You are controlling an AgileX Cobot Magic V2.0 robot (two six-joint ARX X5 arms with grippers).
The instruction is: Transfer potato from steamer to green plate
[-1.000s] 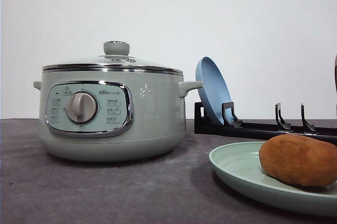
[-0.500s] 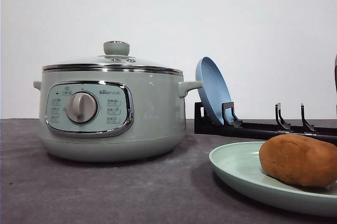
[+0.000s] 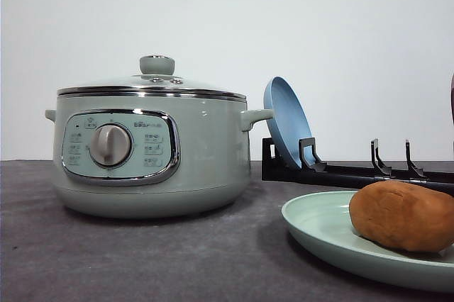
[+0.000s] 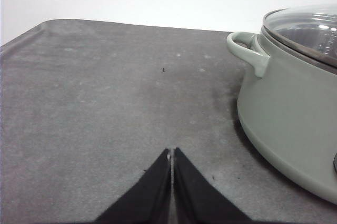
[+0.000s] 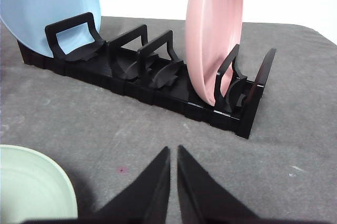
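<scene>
The orange-brown potato [image 3: 403,215] lies on the pale green plate [image 3: 319,230] at the front right of the table. The sage-green steamer [image 3: 149,149] stands left of centre with its glass lid on; its side and handle appear as the steamer [image 4: 287,103] in the left wrist view. My left gripper [image 4: 171,153] is shut, low over bare grey table beside the steamer. My right gripper [image 5: 174,150] is shut with nothing in it, hovering over the mat before the plate rack, and the green plate [image 5: 31,187] edges in at one corner.
A black plate rack [image 5: 152,84] stands behind the green plate, holding a blue plate [image 5: 47,8] and a pink plate [image 5: 213,34] upright. In the front view the blue plate [image 3: 286,121] leans just right of the steamer. Bare grey mat [image 4: 105,103] spreads beside the steamer.
</scene>
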